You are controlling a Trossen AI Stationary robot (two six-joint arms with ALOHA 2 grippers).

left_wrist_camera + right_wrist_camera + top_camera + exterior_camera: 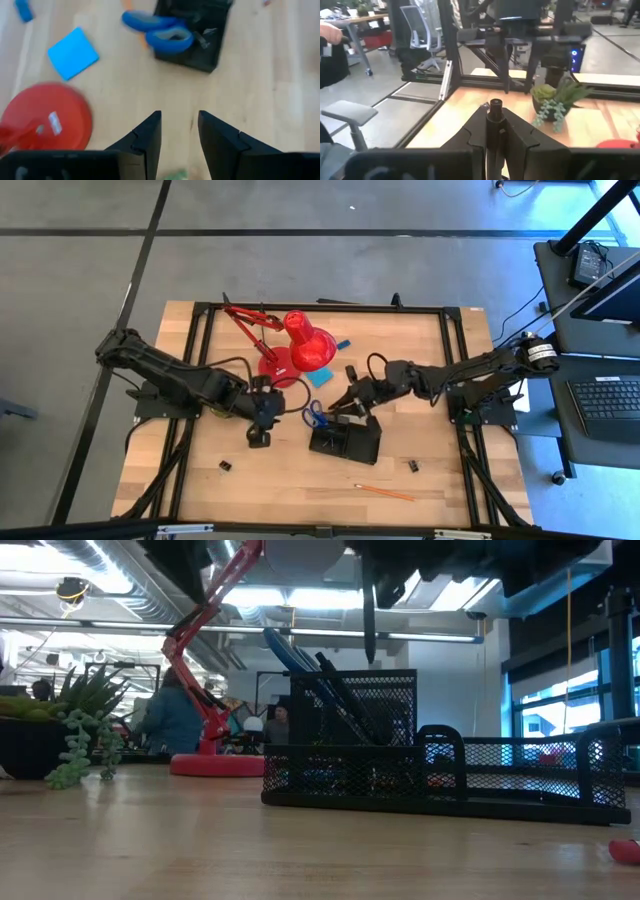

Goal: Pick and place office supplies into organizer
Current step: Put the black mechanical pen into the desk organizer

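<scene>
Organizer at table centre, lamp behind it

Scissors (pixel 314 416) stand in the organizer (pixel 345 442); note pad (pixel 319 376) lies beside the lamp (pixel 300 345).

wooden table (pixel 200 480), both arms reaching inward. black organizer (pixel 345 443) near centre; blue-handled scissors (pixel 314 416) at its left end. right gripper (pixel 345 406) over the organizer's far edge. left gripper (pixel 262 418) left of the scissors, beside the red lamp base (pixel 277 365). light-blue note pad (pixel 320 376) by the lamp shade (pixel 309 343). orange pencil (pixel 386 493) and two binder clips (pixel 226 466) lie loose at the near side.
</scene>
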